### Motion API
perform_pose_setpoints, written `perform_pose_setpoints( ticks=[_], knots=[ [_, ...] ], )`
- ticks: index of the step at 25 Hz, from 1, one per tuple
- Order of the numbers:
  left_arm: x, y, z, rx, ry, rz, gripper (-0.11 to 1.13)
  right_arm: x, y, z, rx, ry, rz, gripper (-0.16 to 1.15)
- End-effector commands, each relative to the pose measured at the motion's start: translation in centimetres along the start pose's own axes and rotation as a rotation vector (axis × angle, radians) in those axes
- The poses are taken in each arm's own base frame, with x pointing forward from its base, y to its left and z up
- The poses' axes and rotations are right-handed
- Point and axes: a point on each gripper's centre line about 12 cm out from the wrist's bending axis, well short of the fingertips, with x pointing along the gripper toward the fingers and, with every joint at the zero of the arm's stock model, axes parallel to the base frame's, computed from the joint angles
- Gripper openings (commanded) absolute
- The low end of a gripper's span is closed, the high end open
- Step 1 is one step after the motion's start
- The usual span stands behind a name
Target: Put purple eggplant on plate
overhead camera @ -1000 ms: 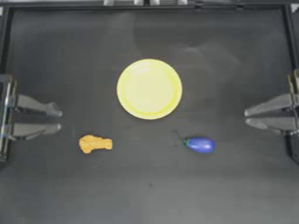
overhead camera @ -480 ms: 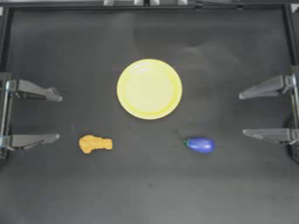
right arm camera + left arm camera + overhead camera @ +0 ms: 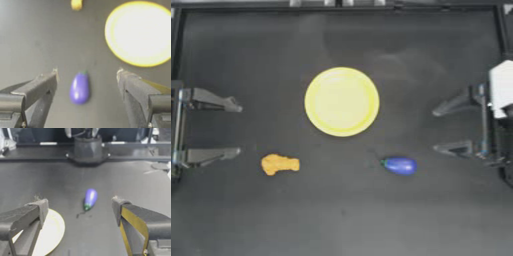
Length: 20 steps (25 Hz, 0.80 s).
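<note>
The purple eggplant lies on the dark table, below and right of the yellow plate, clear of its rim. My right gripper is open at the right side, its lower finger a short way right of the eggplant. In the right wrist view the eggplant lies ahead between the spread jaws, with the plate beyond. My left gripper stands open at the left edge; its wrist view shows the eggplant far off and part of the plate.
An orange-yellow lumpy food piece lies left of the eggplant, below the plate's left side; it also shows far off in the right wrist view as the food piece. The table's raised border runs along the top and sides.
Both grippers went from shut to open a second ago. Since then the right gripper has moved inward and slightly down toward the eggplant. Eggplant, plate and food piece have not moved.
</note>
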Motion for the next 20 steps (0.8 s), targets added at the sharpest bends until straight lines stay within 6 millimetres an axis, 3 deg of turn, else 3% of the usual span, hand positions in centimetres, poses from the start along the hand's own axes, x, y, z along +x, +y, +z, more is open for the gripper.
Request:
perform_pose_setpoints(
  ticks=[1,20],
  knots=[
    [0.1,0.2,0.5,-0.005,-0.009,0.01,1.03,1.0,0.3,1.3,0.009,0.062,0.002,0.99],
    [0.1,0.5,0.2,-0.008,-0.001,0.026,1.03,8.5,2.9,-0.2,0.002,0.344,0.021,0.99]
  ],
)
